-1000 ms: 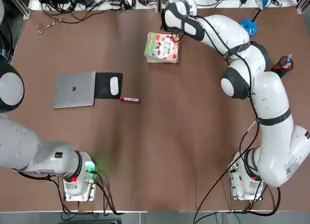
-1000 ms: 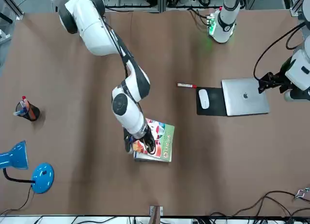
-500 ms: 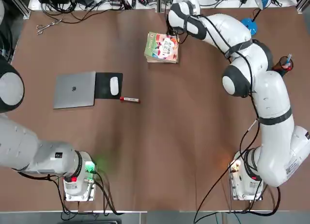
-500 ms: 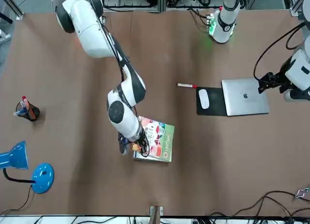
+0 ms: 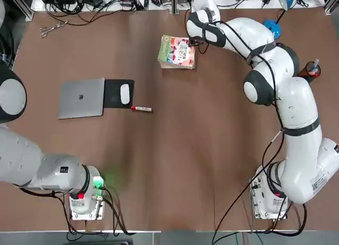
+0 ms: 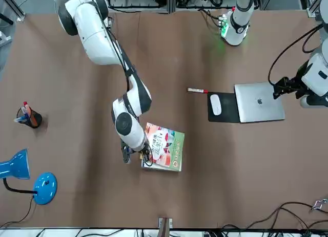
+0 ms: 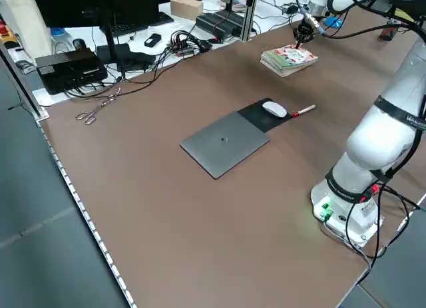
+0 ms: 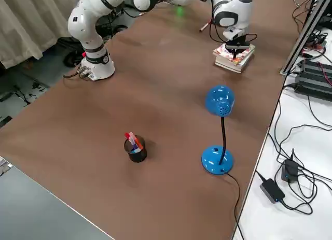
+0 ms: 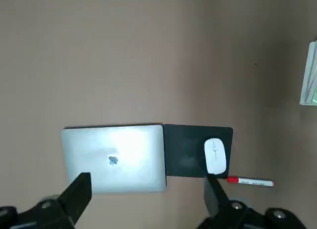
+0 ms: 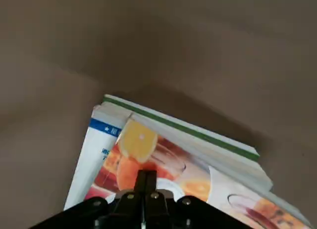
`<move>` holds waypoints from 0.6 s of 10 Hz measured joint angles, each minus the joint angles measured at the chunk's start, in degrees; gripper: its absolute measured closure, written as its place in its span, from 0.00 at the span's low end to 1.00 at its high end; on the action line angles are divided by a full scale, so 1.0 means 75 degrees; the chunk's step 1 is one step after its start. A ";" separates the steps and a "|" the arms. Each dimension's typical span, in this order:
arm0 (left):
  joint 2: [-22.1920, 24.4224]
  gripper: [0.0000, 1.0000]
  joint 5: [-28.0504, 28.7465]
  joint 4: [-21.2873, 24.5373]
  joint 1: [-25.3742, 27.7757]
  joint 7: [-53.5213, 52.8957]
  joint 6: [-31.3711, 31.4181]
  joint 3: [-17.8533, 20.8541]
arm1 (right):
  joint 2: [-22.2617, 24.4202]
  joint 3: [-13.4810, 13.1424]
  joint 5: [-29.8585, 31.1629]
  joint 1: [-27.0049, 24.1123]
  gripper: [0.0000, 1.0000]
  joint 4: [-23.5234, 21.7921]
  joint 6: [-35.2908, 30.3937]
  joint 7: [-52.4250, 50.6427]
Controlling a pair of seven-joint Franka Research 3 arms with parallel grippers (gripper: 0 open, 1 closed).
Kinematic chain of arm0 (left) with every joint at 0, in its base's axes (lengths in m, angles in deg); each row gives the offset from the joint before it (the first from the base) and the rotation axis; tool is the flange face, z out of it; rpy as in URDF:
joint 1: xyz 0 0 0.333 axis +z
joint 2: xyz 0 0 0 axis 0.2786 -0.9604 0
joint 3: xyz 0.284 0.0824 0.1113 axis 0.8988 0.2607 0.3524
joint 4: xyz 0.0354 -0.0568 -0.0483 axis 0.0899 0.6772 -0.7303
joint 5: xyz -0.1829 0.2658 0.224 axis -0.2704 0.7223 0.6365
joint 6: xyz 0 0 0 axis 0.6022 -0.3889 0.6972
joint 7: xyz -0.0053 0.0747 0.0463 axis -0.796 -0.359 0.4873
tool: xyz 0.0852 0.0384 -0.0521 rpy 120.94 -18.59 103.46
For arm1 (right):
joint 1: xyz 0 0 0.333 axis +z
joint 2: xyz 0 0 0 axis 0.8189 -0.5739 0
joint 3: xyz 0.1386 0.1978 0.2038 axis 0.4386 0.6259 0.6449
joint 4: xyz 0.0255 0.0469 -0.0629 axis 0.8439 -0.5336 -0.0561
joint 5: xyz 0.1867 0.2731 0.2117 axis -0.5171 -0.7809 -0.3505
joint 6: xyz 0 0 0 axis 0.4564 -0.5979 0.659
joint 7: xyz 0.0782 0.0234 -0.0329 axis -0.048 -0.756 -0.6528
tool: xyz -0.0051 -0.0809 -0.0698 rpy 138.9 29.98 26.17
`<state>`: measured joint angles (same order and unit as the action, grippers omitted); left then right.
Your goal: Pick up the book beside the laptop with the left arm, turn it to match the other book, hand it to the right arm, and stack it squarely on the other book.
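The green-bordered book (image 5: 177,50) lies on the other book (image 10: 100,126) at the table's far side, and only the white-and-blue edge of the lower one shows. My right gripper (image 5: 194,40) is shut and low at the stack's right edge, its fingertips (image 10: 146,179) over the cover's orange picture. In the front view it (image 6: 134,155) stands over the stack's left edge. The laptop (image 5: 81,98) sits at mid-left with no book beside it. My left gripper (image 9: 147,189) hangs open high above the laptop (image 9: 114,159), holding nothing.
A black mouse pad with a white mouse (image 5: 119,92) adjoins the laptop, and a red-capped marker (image 5: 141,108) lies beside it. A blue lamp (image 5: 271,28) and a pen cup (image 5: 309,71) stand at the far right. Scissors (image 5: 50,29) lie far left.
My right gripper has come down over the green-bordered book toward the robot's right, ending at the stack's edge. The books and the left arm have not moved.
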<state>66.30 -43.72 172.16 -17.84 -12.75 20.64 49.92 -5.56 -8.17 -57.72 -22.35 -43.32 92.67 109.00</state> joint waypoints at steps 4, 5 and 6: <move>-0.0015 0.00 0.0000 0.0000 0.0001 0.0000 -0.0002 0.0002 | 0.0001 0.0013 0.0221 0.0027 1.00 -0.0007 0.0020 -0.0018; -0.0025 0.00 0.0000 0.0000 0.0001 0.0000 -0.0002 0.0002 | 0.0001 0.0017 0.0277 0.0033 1.00 -0.0019 0.0027 -0.0025; -0.0031 0.00 0.0000 0.0000 0.0001 0.0000 -0.0002 0.0002 | 0.0001 0.0019 0.0296 0.0037 1.00 -0.0027 0.0035 -0.0041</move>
<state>66.07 -43.72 172.16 -17.84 -12.75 20.63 49.93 -5.55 -8.03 -55.49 -22.07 -43.52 92.93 108.69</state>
